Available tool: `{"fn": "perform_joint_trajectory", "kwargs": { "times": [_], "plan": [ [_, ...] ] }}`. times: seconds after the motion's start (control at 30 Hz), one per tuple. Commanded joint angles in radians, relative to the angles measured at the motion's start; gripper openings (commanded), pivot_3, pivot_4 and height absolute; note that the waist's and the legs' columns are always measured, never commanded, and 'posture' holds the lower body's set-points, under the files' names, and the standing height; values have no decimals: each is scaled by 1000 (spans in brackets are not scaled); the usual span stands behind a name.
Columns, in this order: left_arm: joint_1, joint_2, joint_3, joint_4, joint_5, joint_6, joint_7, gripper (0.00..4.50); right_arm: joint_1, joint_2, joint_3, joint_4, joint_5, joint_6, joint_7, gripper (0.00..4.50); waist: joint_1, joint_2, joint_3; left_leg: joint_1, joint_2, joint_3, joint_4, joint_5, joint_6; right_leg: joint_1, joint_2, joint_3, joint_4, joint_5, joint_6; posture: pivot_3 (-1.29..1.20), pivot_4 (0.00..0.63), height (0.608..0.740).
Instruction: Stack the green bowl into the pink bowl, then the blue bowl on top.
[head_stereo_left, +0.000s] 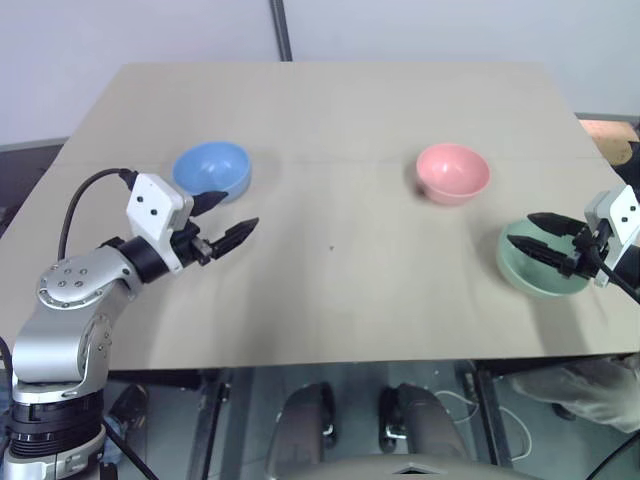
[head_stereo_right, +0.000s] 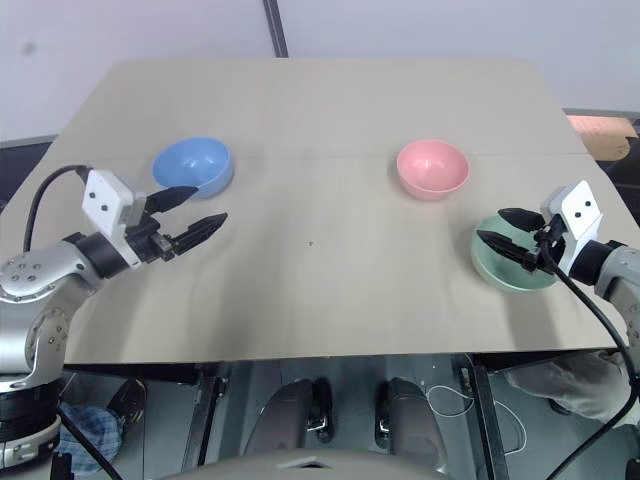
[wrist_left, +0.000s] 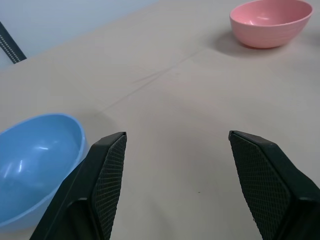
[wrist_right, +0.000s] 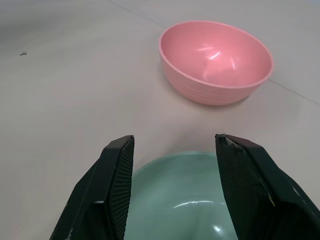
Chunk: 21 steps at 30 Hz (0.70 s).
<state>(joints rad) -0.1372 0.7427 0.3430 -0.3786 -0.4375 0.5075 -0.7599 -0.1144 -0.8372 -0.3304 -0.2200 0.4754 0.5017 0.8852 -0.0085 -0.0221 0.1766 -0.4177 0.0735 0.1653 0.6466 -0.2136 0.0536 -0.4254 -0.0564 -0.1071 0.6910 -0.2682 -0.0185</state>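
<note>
The mint-green bowl (head_stereo_left: 541, 284) sits upright near the table's right front corner. My right gripper (head_stereo_left: 520, 228) hovers over its opening, open, with nothing between its fingers. In the right wrist view the green bowl (wrist_right: 185, 200) lies just below the fingertips and the pink bowl (wrist_right: 215, 60) stands beyond them. That pink bowl (head_stereo_left: 453, 172) rests upright right of the table's centre, further back. On the left stands the blue bowl (head_stereo_left: 212, 170), also upright. My left gripper (head_stereo_left: 238, 210) is open and empty just in front of it, to its right, above the table.
All three bowls rest on a beige table (head_stereo_left: 330, 250), whose front edge runs close below both arms. The broad middle between the blue and pink bowls is bare tabletop. A black post (head_stereo_left: 283, 30) rises behind the far edge.
</note>
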Motion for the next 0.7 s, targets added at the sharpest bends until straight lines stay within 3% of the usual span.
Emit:
{"fn": "perform_joint_trajectory", "kwargs": {
  "times": [0.03,0.1,0.2,0.27,0.47,0.7],
  "plan": [
    [-14,-5,8,-10,-34,-5,1,3442,-17,-14,-23,-33,29,13,3,2857,0,0,0,0,0,0,0,0,0,0,0,0,0,0,0,0,150,739],
    [-19,-9,16,-5,-48,3,5,3710,-22,-15,-25,-31,38,21,3,2857,0,0,0,0,0,0,0,0,-1,0,0,0,0,0,0,0,150,739],
    [-22,-5,19,-4,-57,3,5,4500,-31,-19,-26,-25,53,33,12,3635,-1,0,0,0,0,0,0,1,-1,0,0,0,0,0,0,0,150,739],
    [-21,-2,15,-4,-53,-1,9,4500,-42,-21,-20,-24,48,34,6,4457,-1,0,0,0,0,0,0,1,-1,1,0,0,0,0,0,0,150,739],
    [-13,-5,11,-11,-45,-8,14,4500,-99,-39,32,-39,35,62,-1,4457,-1,0,0,1,0,0,0,1,-1,1,0,0,0,0,0,0,150,739],
    [-6,-2,-8,-9,-47,-13,-3,4500,-353,16,281,9,-81,84,-42,4457,-8,0,0,1,0,0,0,1,-1,1,0,0,0,0,0,0,150,739]
  ]
}}
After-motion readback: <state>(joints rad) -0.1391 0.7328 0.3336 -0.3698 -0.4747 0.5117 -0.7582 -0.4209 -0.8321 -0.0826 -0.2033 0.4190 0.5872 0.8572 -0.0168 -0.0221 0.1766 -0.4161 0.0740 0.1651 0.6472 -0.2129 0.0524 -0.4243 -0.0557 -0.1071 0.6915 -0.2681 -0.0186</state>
